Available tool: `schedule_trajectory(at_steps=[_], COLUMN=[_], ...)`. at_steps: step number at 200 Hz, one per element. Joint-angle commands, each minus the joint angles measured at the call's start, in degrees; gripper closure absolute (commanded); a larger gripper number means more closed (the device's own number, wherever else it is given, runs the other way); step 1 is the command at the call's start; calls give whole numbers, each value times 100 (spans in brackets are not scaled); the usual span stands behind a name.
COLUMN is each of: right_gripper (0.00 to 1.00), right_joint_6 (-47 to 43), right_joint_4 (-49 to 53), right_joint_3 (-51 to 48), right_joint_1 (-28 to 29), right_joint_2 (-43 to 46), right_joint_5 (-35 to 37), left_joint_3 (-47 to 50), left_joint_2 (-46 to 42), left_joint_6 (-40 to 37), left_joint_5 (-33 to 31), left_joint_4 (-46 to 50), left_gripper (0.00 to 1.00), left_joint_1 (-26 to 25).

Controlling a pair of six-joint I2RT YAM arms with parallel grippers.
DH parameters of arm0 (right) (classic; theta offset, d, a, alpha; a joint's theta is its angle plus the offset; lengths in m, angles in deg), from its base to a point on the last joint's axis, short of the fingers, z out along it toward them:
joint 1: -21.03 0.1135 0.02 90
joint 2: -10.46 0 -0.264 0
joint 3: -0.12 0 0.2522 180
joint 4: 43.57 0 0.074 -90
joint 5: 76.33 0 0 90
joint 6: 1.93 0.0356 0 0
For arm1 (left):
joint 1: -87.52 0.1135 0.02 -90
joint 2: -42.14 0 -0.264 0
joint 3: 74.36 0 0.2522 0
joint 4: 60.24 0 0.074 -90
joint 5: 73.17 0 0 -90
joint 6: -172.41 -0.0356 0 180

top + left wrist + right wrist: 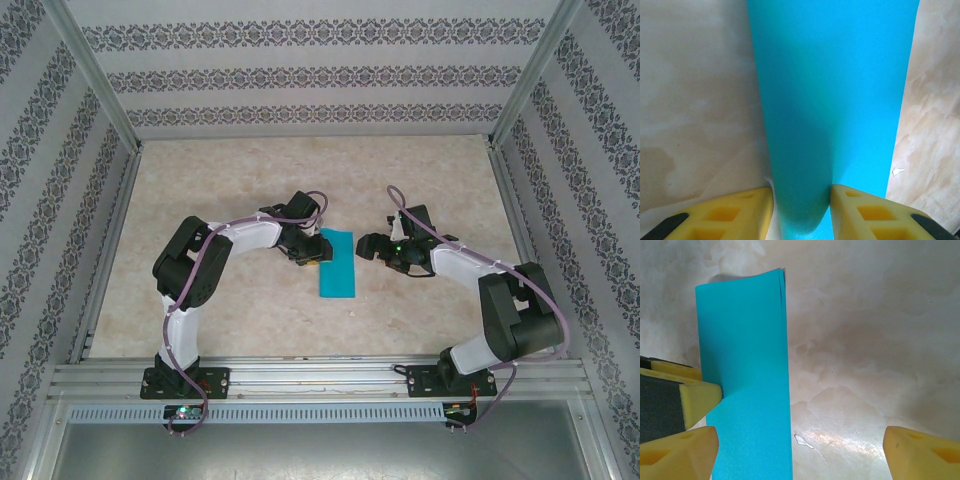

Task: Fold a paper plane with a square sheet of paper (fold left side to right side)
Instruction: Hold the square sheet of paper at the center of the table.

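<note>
Tabletop (250, 320): pale beige, marbled, with a faint sheen. The square sheet of paper (337, 265), teal and folded to a narrow two-layer strip, lies on it with bare surface on every side. One long side of the sheet bows up off the tabletop. A small whitish fleck (802, 440) sits just beside the sheet's other long edge, and a metal rail (320, 372) runs well apart on its near side.
</note>
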Motion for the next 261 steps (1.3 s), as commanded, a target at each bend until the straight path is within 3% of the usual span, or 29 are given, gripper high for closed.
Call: schedule_trajectory(at_steps=[1,261], right_gripper=[14,14], right_joint_6=[-23,2], right_joint_4=[115,117], right_joint_3=[-26,-8], right_joint_1=[80,82], right_joint_2=[117,121], right_joint_5=[129,68], left_joint_3=[225,-135], left_joint_2=[546,866], left_joint_6=[-193,-52], left_joint_5=[-445,-304], left_joint_4=[213,258], left_gripper=[62,59], left_joint_1=[-276,-267])
